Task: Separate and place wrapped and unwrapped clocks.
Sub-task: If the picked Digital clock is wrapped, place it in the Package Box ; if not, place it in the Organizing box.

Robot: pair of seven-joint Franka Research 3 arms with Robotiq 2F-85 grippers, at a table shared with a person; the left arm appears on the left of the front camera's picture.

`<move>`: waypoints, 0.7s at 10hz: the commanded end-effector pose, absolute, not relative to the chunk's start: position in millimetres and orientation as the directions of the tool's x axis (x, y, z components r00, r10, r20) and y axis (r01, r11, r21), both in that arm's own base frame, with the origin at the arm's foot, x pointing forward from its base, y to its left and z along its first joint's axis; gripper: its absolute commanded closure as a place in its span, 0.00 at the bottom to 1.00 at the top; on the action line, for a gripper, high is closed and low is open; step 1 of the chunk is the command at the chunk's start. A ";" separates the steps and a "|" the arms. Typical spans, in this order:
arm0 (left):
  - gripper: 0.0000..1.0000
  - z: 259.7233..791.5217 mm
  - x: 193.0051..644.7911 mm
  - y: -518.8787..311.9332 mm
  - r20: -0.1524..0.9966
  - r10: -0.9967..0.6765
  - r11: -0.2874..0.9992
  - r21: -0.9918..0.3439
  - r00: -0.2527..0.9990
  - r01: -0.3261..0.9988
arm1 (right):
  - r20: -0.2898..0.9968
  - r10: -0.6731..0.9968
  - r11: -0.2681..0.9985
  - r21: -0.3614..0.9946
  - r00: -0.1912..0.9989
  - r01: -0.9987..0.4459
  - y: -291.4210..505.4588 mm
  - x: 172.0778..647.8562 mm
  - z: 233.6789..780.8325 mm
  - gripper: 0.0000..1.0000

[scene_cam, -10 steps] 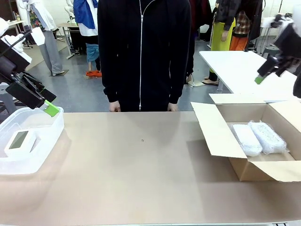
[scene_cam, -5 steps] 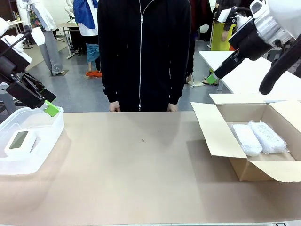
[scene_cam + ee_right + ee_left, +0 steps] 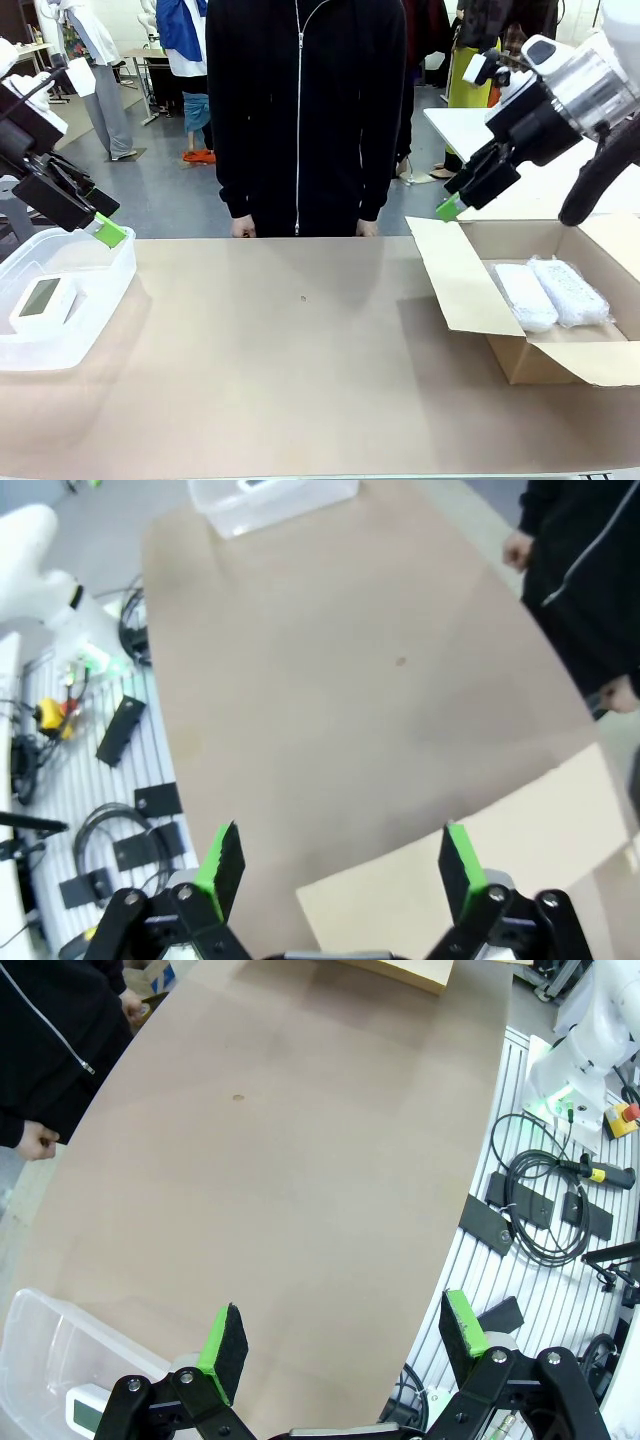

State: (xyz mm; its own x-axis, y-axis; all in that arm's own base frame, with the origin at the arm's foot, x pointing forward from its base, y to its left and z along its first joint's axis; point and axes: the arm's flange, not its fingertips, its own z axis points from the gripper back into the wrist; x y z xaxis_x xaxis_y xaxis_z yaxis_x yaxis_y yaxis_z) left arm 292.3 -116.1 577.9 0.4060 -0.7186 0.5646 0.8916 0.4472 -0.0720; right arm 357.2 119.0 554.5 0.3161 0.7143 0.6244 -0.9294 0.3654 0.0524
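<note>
Brown table [image 3: 300, 370], person in a black zip jacket [image 3: 305, 110] standing at the far edge, hands [image 3: 243, 229] resting at the table's rim.

Left side: clear plastic bin [image 3: 100, 300] at the table's left edge. 1 unwrapped clock [image 3: 42, 300] lies inside it, greyish display facing up. Left claw [image 3: 105, 228] hangs just above the bin's far rim; in the left wrist view its green pads [image 3: 225, 1345] stand wide apart with nothing between them, a corner of the bin and the clock below.

Right side: open cardboard box [image 3: 470, 290] at the table's right edge, flaps spread. 2 wrapped clocks [image 3: 550, 293] lie side by side inside, touching, in bubbly film. Right claw [image 3: 450, 206] hovers above the box's far-left flap, off the table. The right wrist view shows its pads [image 3: 222, 865] wide apart and empty, a box flap beneath.
</note>
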 end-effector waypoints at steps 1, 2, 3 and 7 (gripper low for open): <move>0.00 578.4 292.4 -117.3 0.558 -0.720 0.458 -0.066 0.413 0.887 | 0.633 0.725 0.336 0.016 0.270 -0.942 126.9 340.6 542.5 0.00; 0.00 578.4 292.4 -117.3 0.558 -0.720 0.458 -0.066 0.413 0.887 | 0.635 0.725 0.342 0.007 0.268 -0.940 128.6 338.6 542.5 0.00; 0.00 578.4 292.4 -117.3 0.558 -0.720 0.458 -0.066 0.413 0.887 | 0.639 0.722 0.343 0.002 0.265 -0.939 127.6 337.4 541.9 0.00; 0.00 578.4 292.4 -117.3 0.558 -0.720 0.458 -0.066 0.413 0.887 | 0.618 0.736 0.349 0.005 0.277 -0.937 129.9 337.5 551.7 0.00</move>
State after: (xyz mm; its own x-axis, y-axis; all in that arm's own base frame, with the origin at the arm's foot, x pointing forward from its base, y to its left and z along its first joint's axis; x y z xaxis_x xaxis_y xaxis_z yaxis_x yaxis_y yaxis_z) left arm 292.3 -116.1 578.0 0.4060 -0.7186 0.5646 0.8916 0.4472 -0.0720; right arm 337.6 127.8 553.2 0.2795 0.7315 0.6219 -0.9350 0.3546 0.0031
